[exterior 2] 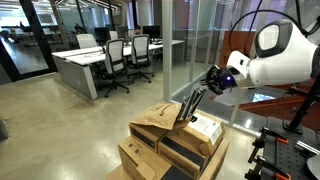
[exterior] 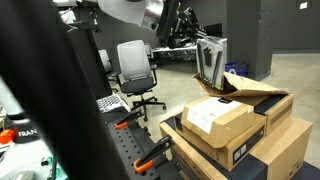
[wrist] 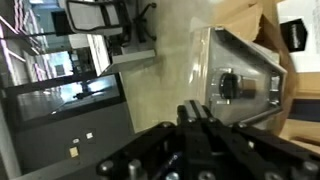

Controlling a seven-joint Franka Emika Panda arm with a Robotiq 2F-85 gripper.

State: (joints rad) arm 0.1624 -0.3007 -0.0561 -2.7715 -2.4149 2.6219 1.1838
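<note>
My gripper [wrist: 195, 108] has its fingers pressed together and appears to pinch the upper edge of a clear plastic package [wrist: 240, 70] with a dark item inside. The package hangs tilted, almost on edge, over a stack of cardboard boxes. In both exterior views the gripper [exterior: 190, 45] [exterior 2: 209, 82] is at the top end of the package [exterior: 211, 62] [exterior 2: 190, 105]. The package's lower end is close above a brown paper mailer lying on the boxes. Whether the package touches the mailer I cannot tell.
Several stacked cardboard boxes [exterior: 225, 125] [exterior 2: 150, 155] stand under the arm. Office chairs [exterior: 136, 70] [exterior 2: 115, 60] and desks [exterior 2: 80, 65] stand further off. A glass wall [exterior 2: 175, 45] is behind the boxes. Orange-handled clamps [exterior: 150, 152] lie on a dark bench.
</note>
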